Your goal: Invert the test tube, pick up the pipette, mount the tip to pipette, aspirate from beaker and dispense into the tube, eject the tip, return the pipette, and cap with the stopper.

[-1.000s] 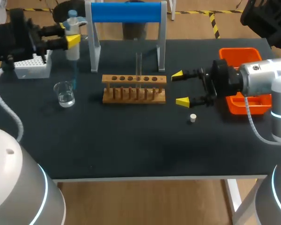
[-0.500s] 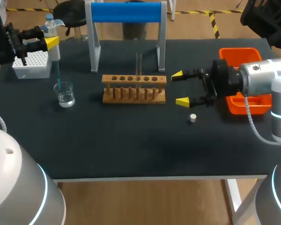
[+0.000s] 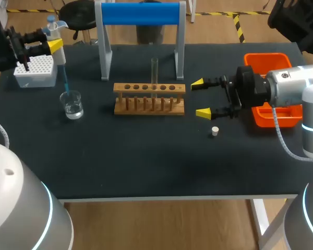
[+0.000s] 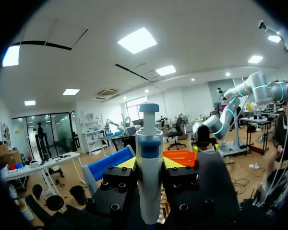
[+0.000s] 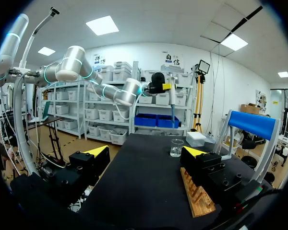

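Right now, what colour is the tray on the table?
The tray is orange; the head view shows it best.

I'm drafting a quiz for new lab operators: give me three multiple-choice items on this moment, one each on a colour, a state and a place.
1. The tray is: A orange; B green; C white.
2. The right gripper is: A shut on the stopper; B open; C shut on the tray's rim.
3. The stopper lies: A in the tray; B between the gripper's fingers; C on the table.
Key: A, its rim is orange; B, its fingers stand apart around nothing; C, it sits on the table near the gripper.
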